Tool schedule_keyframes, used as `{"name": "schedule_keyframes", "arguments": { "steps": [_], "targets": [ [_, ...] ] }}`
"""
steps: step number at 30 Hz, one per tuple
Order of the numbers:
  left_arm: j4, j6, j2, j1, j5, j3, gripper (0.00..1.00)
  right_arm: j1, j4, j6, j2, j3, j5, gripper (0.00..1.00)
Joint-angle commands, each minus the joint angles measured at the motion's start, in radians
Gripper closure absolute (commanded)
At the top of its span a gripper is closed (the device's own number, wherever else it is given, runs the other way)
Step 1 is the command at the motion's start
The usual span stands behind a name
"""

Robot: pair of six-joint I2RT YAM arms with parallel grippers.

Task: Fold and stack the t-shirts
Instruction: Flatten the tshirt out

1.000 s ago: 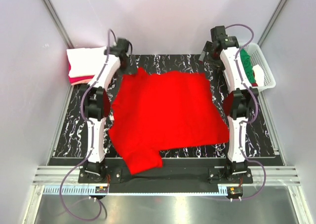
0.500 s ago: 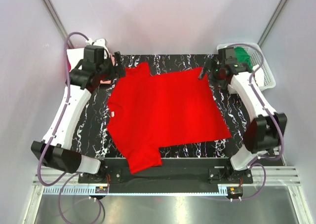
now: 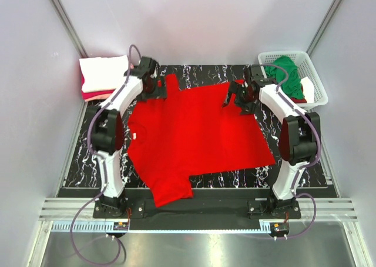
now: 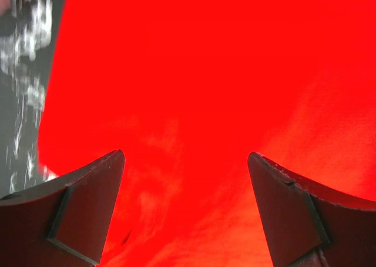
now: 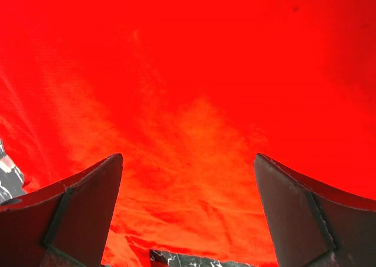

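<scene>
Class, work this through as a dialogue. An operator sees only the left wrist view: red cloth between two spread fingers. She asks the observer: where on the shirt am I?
Observer: The left gripper is over the far sleeve of the red t-shirt.
Operator: And the other arm?
Observer: The right gripper is open over the far hem corner.
Operator: Any shirts already folded?
Observer: A folded white t-shirt lies on a pink t-shirt at the far left.
</scene>
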Motion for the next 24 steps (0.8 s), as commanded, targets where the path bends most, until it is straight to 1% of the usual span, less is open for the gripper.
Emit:
{"name": "schedule_keyframes", "arguments": {
  "steps": [1, 2, 3, 4, 5, 6, 7, 8, 9, 10, 11, 12, 13, 14, 16, 19, 24],
  "targets": [
    [0.026, 0.018, 0.154, -0.001, 0.01, 0.247, 0.09, 0.046, 0.071, 0.007, -0.079, -0.084, -0.039, 0.0],
    [0.005, 0.021, 0.194, 0.004, 0.005, 0.296, 0.11, 0.058, 0.117, 0.013, -0.096, -0.114, -0.036, 0.0],
    [-0.006, 0.021, 0.234, 0.004, 0.005, 0.403, 0.17, 0.075, 0.149, 0.039, -0.148, -0.153, -0.025, 0.01],
    [-0.021, 0.02, 0.308, 0.011, 0.01, 0.449, 0.19, 0.104, 0.256, 0.056, -0.186, -0.267, 0.02, 0.01],
    [-0.024, 0.012, 0.342, 0.016, 0.027, 0.489, 0.2, 0.169, 0.327, 0.072, -0.226, -0.336, 0.028, 0.02],
    [-0.024, 0.005, 0.372, 0.019, 0.042, 0.558, 0.23, 0.211, 0.405, 0.098, -0.302, -0.407, 0.027, 0.02],
    [-0.015, -0.011, 0.421, 0.028, 0.053, 0.583, 0.27, 0.245, 0.559, 0.119, -0.332, -0.546, 0.01, 0.03],
    [-0.008, -0.018, 0.44, 0.033, 0.088, 0.602, 0.28, 0.292, 0.643, 0.144, -0.361, -0.616, -0.01, 0.05],
    [0.002, -0.026, 0.463, 0.036, 0.103, 0.619, 0.3, 0.308, 0.729, 0.197, -0.404, -0.748, -0.028, 0.05],
    [0.031, -0.043, 0.469, 0.045, 0.119, 0.617, 0.32, 0.316, 0.904, 0.223, -0.418, -0.804, -0.048, 0.06],
    [0.048, -0.051, 0.471, 0.05, 0.126, 0.613, 0.33, 0.317, 0.947, 0.236, -0.433, -0.835, -0.064, 0.07],
    [0.061, -0.057, 0.472, 0.054, 0.143, 0.606, 0.33, 0.317, 0.953, 0.212, -0.478, -0.848, -0.053, 0.06],
    [0.09, -0.065, 0.476, 0.062, 0.145, 0.6, 0.34, 0.319, 0.952, 0.201, -0.499, -0.862, -0.024, 0.03],
    [0.101, -0.069, 0.479, 0.067, 0.155, 0.602, 0.34, 0.317, 0.975, 0.199, -0.507, -0.875, -0.028, 0.01],
    [0.13, -0.078, 0.495, 0.077, 0.169, 0.611, 0.34, 0.304, 0.996, 0.214, -0.477, -0.873, -0.082, 0.02],
    [0.173, -0.095, 0.52, 0.09, 0.18, 0.631, 0.34, 0.303, 0.978, 0.205, -0.412, -0.828, -0.119, 0.03],
    [0.229, -0.173, 0.603, 0.116, 0.215, 0.692, 0.34, 0.294, 0.995, 0.205, -0.395, -0.83, -0.146, 0.03]
  ]
}}
